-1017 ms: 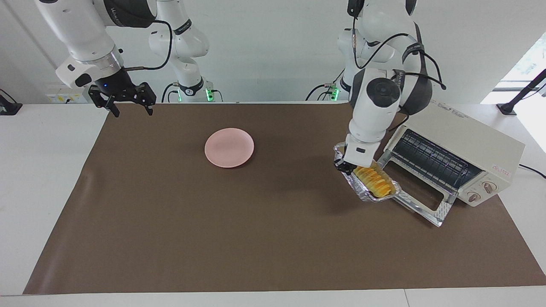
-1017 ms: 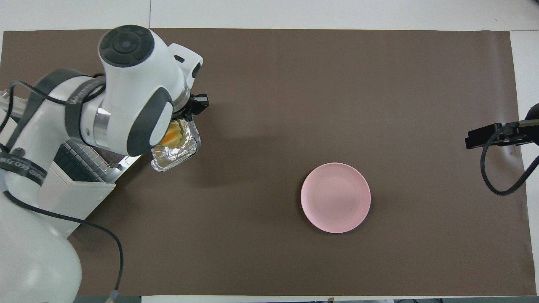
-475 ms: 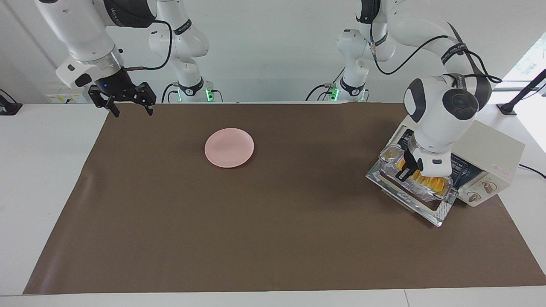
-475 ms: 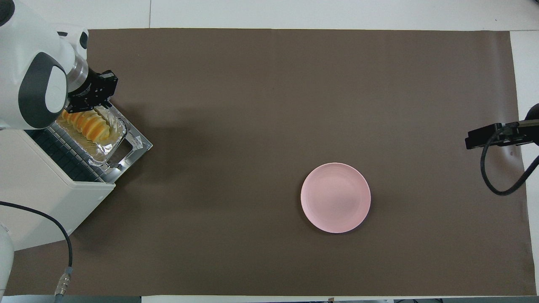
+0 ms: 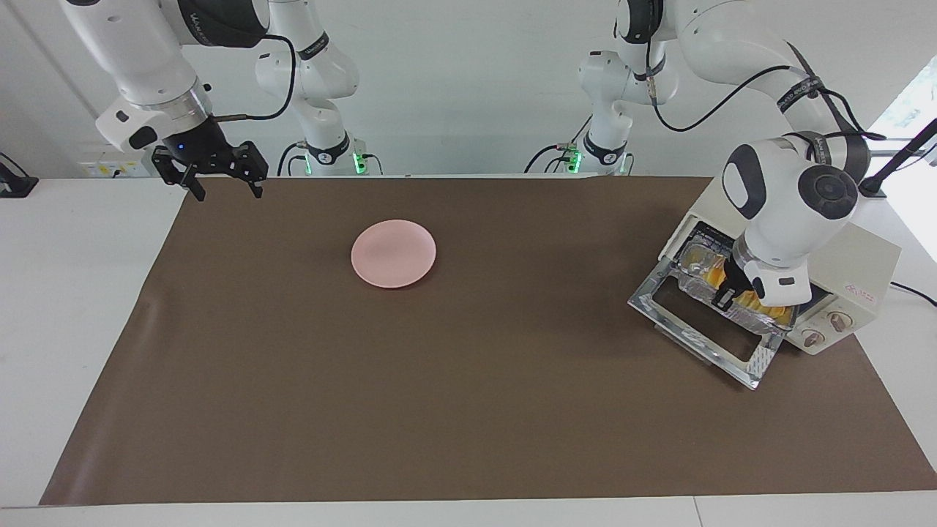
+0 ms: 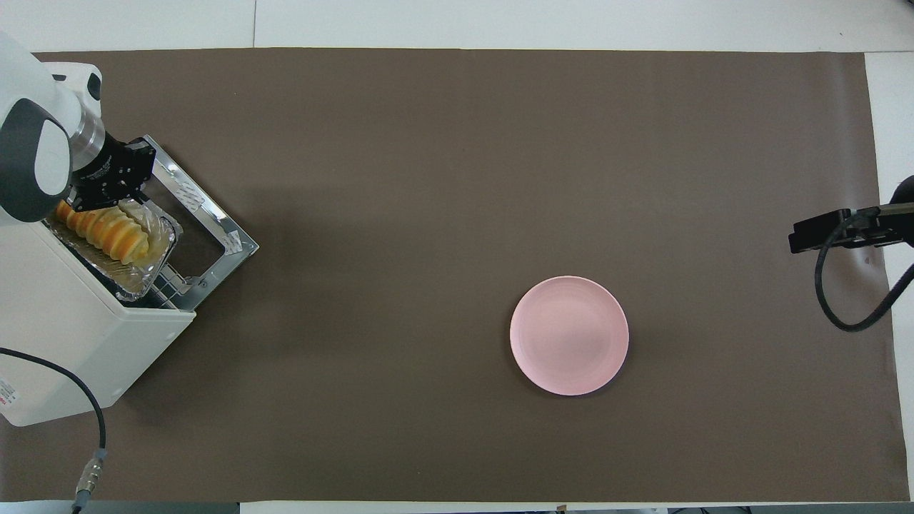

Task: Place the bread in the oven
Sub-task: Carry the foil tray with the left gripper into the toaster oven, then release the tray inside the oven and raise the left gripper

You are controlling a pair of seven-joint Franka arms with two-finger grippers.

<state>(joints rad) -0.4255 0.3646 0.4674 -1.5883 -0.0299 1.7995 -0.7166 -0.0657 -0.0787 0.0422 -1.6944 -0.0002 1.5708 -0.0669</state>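
Note:
The cream-white oven (image 5: 853, 252) stands at the left arm's end of the table with its glass door (image 5: 754, 366) dropped open. The golden ridged bread (image 6: 107, 230) lies in a crinkled foil tray (image 6: 146, 268). The tray sits partly inside the oven opening on the wire rack. My left gripper (image 5: 728, 294) is shut on the tray's rim, over the inner part of the door; it also shows in the overhead view (image 6: 107, 187). In the facing view the bread (image 5: 768, 312) is mostly hidden by the left wrist. My right gripper (image 5: 225, 190) is open and empty, and waits over the middle of the mat's edge at the right arm's end.
A round pink plate (image 5: 393, 253) lies on the brown mat (image 5: 439, 380) near the middle, toward the right arm's end; it also shows in the overhead view (image 6: 569, 335). The oven's power cable (image 6: 93, 428) trails off toward the left arm's end of the table.
My left gripper carried the foil tray with the bread from the mat in front of the oven door, over the door, into the oven opening. The right arm has not moved.

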